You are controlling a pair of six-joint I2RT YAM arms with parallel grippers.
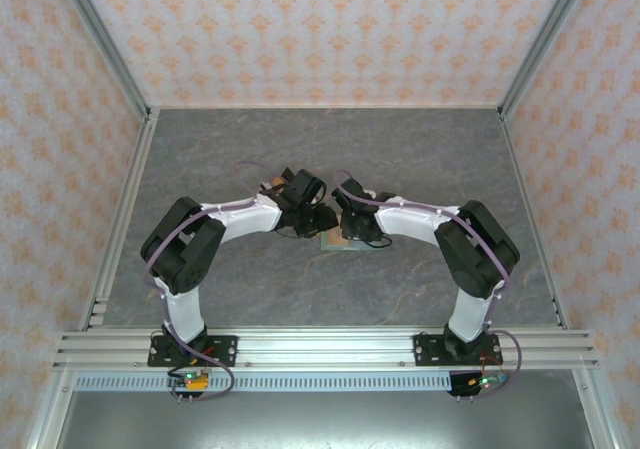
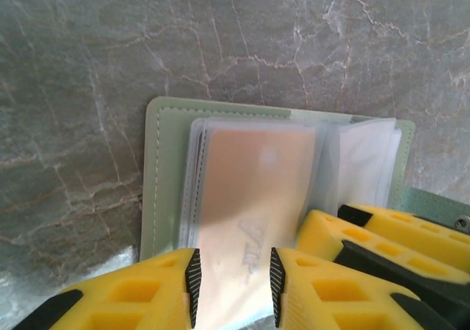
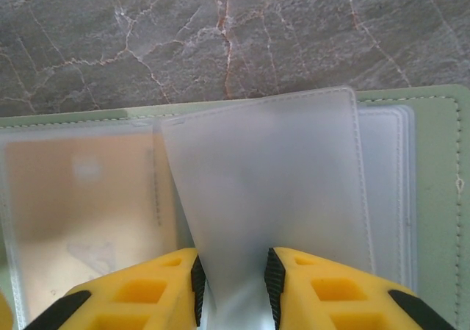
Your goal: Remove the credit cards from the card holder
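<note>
Where the two arms meet at mid-table (image 1: 330,149), we find the card holder (image 1: 338,242) lying open and flat, its long axis running 9 to 3 o'clock. From above the wrists hide most of it. The wrist cameras reveal stitched, matte sage-green panels and frosted plastic leaves. The left gripper (image 2: 233,278) is part open over a card sleeve (image 2: 192,198) holding the golden-brown credit card (image 2: 257,176). The right gripper (image 3: 233,282) pinches a bowed frosted sleeve (image 3: 272,176), which rises toward 12.

R jaws pinch clear sleeve (image 3: 264,190).
</note>
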